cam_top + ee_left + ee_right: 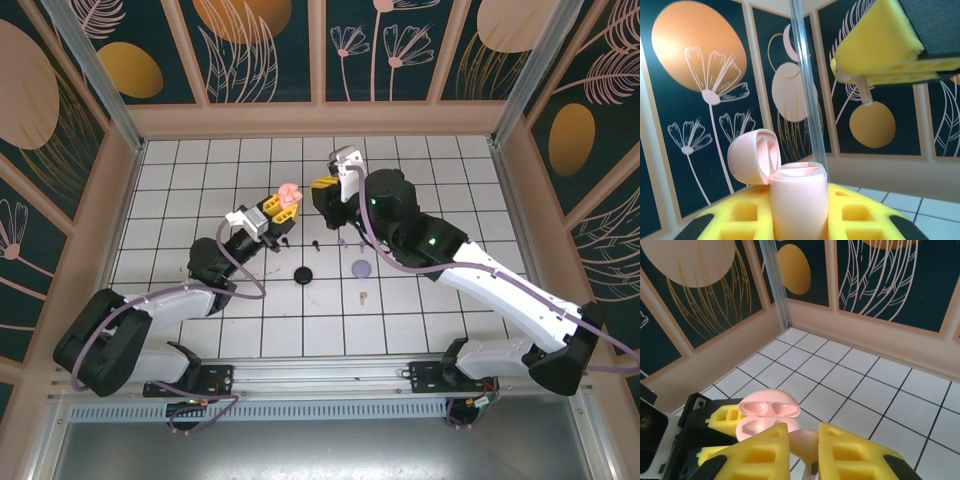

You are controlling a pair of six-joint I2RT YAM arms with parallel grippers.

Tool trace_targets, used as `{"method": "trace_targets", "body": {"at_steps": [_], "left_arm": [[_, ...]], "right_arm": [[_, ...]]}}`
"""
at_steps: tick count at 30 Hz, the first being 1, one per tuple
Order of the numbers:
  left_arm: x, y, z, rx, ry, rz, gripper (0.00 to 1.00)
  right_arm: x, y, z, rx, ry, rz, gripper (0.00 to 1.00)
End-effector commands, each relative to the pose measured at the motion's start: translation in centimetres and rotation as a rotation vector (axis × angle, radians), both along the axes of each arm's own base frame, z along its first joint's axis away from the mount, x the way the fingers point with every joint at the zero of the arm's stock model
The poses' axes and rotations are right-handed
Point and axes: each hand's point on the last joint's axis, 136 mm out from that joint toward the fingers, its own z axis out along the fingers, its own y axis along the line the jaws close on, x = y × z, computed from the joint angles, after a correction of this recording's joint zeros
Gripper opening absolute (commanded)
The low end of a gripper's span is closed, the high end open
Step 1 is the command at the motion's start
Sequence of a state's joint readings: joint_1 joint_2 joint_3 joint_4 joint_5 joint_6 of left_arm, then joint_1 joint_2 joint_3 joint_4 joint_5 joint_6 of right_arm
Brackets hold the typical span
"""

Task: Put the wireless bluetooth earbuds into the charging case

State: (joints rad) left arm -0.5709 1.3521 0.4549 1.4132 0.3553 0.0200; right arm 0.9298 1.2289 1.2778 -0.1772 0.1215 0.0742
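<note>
Evidently the left hand [271, 213] steadies the open case [799, 200] so the right hand [326, 189] beside it can seat its pinched earbud [802, 440].

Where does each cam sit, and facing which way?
Top external: above, behind the bases, looking down on the grid table; left arm, right arm show.
Left wrist: looks level at the patterned wall over the left gripper clamping the open pink charging case.
Right wrist: angled down-forward over the right gripper pinching a pink earbud.
Shared: both wrist views show case and earbud.
</note>
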Motion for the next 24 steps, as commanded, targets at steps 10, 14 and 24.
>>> {"method": "trace_targets", "body": {"at_steps": [10,14,24], "left_arm": [[1.2,-1.7,3.6,-0.078,-0.157,-0.033,0.0],[1.5,-2.2,3.7,-0.083,-0.154,-0.052,0.0],[1.9,-2.8,3.4,-0.075,-0.144,-0.072,0.0]], "right_arm": [[0.5,0.8,4.0,0.129,-0.091,0.087,0.16],[1.3,1.0,3.9,0.155,-0.062,0.125,0.16],[2.6,2.0,3.3,0.161,-0.03,0.175,0.16]]}}
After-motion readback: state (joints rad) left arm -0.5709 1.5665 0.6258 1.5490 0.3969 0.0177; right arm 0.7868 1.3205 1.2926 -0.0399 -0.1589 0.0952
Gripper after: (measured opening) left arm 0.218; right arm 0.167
